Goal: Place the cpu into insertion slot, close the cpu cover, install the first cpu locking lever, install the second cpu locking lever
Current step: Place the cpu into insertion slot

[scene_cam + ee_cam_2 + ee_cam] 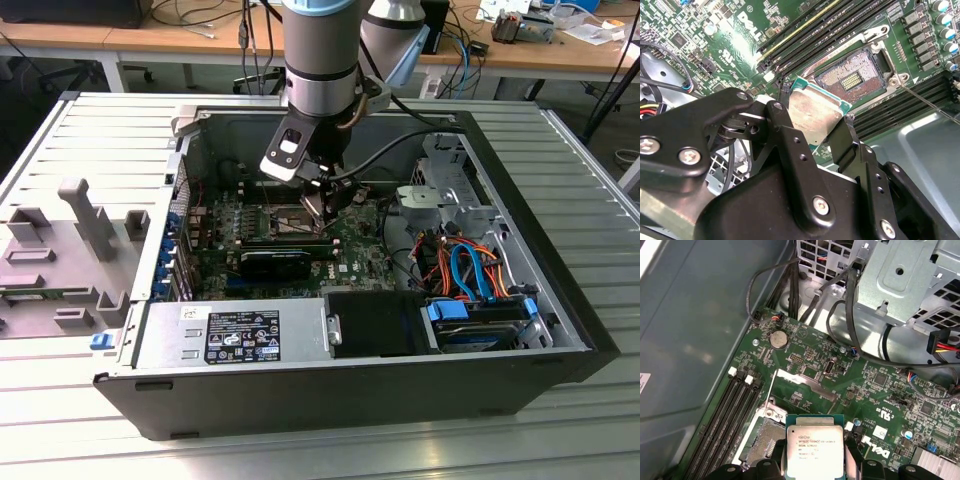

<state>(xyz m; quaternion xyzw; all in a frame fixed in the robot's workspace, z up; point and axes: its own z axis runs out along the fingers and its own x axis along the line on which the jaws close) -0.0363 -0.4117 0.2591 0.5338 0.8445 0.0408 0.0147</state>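
My gripper is shut on the cpu, a small square chip with a dull silver top and a green edge. The black fingers press on two opposite sides of it. The chip hangs tilted just above and beside the insertion slot, whose brownish contact field lies bare inside its silvery frame. In the first wrist view the cpu sits between the fingers with the slot right next to it. A silvery plate, probably the cpu cover, stands raised beside the slot. In the exterior view the gripper is low over the green motherboard.
Long black memory slots run along both sides of the socket. A thin metal lever sticks out past the socket. The case walls, a metal drive cage and bundled cables crowd the exterior view's right.
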